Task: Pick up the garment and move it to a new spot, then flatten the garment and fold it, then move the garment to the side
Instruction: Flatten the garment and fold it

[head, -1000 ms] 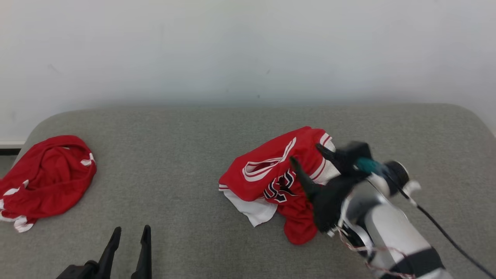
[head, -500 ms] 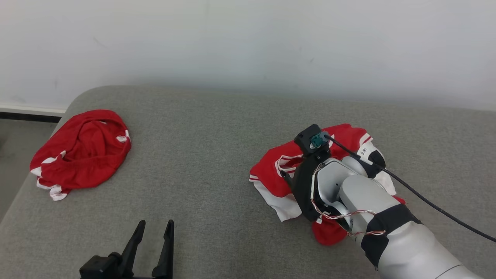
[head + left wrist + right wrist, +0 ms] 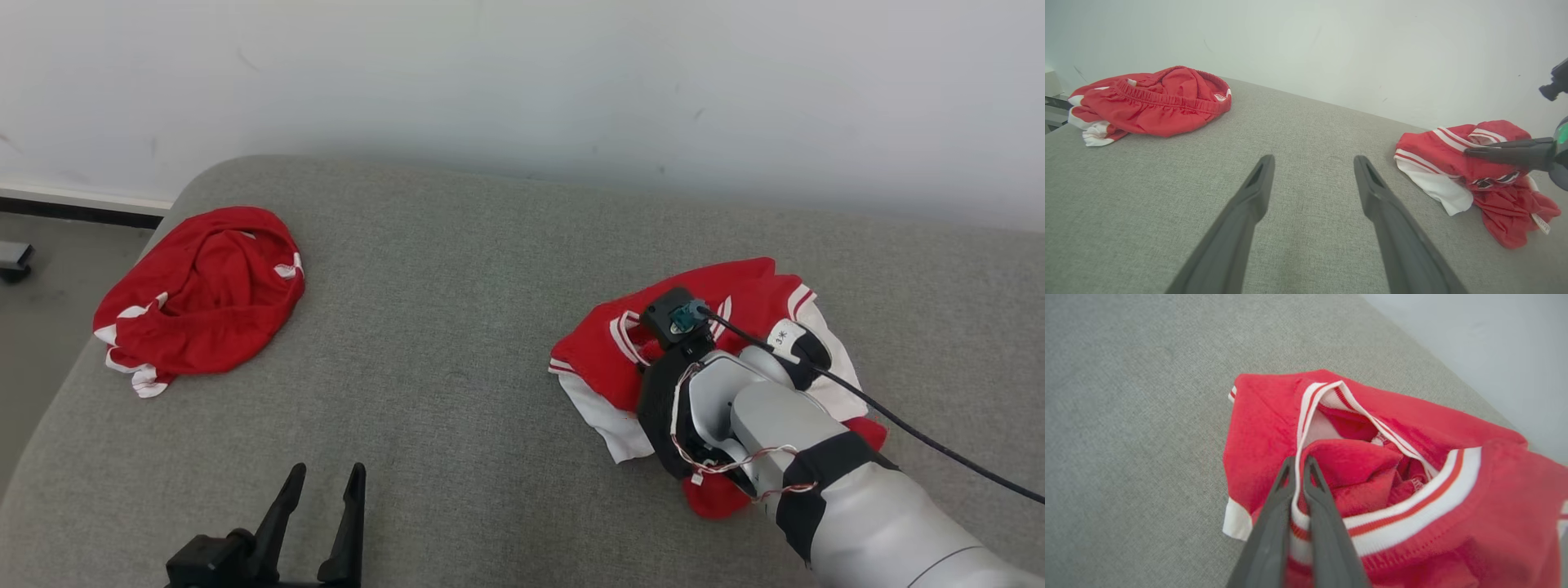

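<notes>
Pinching the striped trim of the red garment (image 3: 1412,428) was the right claw (image 3: 1299,465), while the left claw (image 3: 1312,163) hung spread, well apart.

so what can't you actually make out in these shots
Fingers of the right gripper: hidden in the head view under its own wrist.
Lettering on the jersey: covered by that arm in the head view, too small in the left wrist view.
Full outline of the jersey: cut off by the right wrist view's right and bottom edges.
Base of the left gripper: cut off by the head view's bottom edge.
</notes>
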`<state>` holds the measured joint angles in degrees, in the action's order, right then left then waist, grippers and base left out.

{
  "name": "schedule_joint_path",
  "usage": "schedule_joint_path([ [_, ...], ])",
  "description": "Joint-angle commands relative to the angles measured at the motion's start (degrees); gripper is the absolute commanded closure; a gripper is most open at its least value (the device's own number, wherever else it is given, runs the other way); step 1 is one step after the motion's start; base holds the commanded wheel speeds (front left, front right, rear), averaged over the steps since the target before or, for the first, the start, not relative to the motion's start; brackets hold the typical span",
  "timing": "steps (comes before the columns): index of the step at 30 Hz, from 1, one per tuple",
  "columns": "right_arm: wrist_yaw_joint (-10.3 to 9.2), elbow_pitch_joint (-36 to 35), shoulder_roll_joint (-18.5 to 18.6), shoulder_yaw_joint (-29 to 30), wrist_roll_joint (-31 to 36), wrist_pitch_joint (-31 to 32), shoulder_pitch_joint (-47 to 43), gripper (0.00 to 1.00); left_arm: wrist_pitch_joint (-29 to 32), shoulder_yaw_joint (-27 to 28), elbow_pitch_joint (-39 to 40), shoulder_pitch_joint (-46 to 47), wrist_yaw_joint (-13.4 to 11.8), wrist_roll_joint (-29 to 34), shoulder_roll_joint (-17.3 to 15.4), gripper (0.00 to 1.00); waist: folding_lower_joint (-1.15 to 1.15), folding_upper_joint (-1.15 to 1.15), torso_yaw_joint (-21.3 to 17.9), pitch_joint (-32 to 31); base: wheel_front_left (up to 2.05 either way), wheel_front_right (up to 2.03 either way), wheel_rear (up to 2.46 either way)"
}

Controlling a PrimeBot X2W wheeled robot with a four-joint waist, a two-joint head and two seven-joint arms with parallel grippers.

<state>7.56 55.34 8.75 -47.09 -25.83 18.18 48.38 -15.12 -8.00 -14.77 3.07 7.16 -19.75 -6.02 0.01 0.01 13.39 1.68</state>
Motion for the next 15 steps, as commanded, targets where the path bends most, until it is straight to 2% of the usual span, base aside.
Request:
schedule_joint_path([
  [1,-0.14,0.0,0.0,-0.2,-0.8,-1.5,0.9,1.00,0.0,0.4,-0.1,0.3,0.3,0.0,-0.4,0.00,-0.01,-0.01,-0.5,-0.2,0.00,0.00,0.00],
  [5,-0.14,0.0,-0.8,1.2,-1.9,-6.7,4.0,1.00,0.0,1.1,-0.2,0.3,0.2,-0.1,-0.5,0.00,-0.01,-0.01,-1.6,-0.5,0.00,0.00,0.00],
  [15,-0.14,-2.6,-4.0,10.1,-3.7,-26.1,14.3,1.00,-0.1,2.2,-0.1,0.8,0.2,0.6,-0.6,0.00,-0.01,-0.01,-4.7,-1.3,0.00,0.00,0.00],
])
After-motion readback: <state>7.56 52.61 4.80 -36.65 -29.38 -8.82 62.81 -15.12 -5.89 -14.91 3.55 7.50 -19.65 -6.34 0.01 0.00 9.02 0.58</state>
